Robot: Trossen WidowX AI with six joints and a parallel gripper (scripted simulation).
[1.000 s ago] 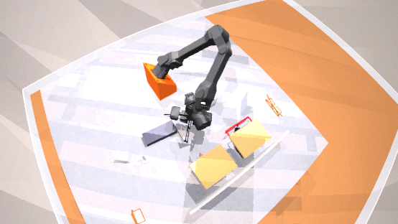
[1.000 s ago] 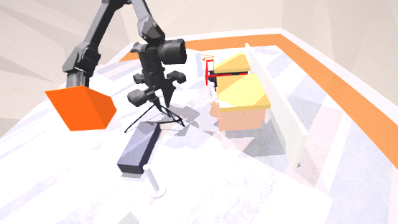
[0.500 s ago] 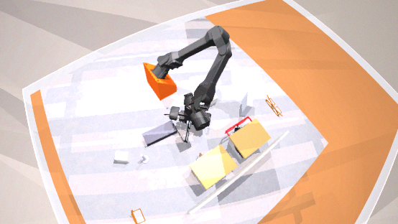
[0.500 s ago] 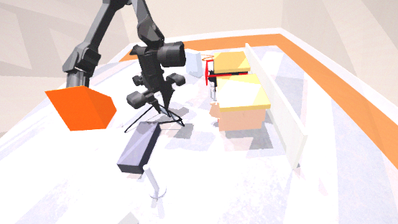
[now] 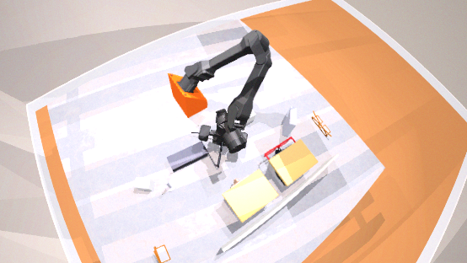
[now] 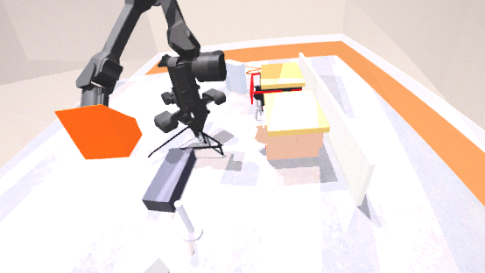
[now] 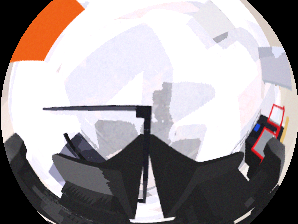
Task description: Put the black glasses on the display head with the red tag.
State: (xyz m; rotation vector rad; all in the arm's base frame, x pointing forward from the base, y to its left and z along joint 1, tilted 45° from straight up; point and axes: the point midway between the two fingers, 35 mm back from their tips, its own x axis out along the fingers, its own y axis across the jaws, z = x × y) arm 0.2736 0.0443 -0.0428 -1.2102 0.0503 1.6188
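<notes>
My jaws (image 5: 221, 134) (image 6: 201, 135) are nearly closed, pinching the thin front of the black glasses (image 5: 217, 165) (image 6: 169, 141) (image 7: 146, 120), low over the counter. I judge this as the grasp itself: let the squeeze settle, then lift straight up slowly, so the slim frame doesn't pivot in the pads. One temple reaches out to nine o'clock in the wrist view, and the dark block (image 5: 187, 157) (image 6: 168, 179) (image 7: 75, 155) lies at eight o'clock of the jaws from above, so I want height before any turn.

The glasses look spindly and black, temples spread open, the front seen almost edge-on from the wrist.

From above, the bare head (image 5: 250, 195) (image 6: 293, 144) sits at five o'clock. I can't make out its tag clearly, but I take it as my target. The other head (image 5: 292, 162) (image 6: 282, 74), at about four o'clock, wears red glasses (image 5: 279, 147) (image 6: 252, 89) (image 7: 265, 142); a wide swing could catch them. The temples will probably need turning towards the bare head before I bring the bridge in level.
</notes>
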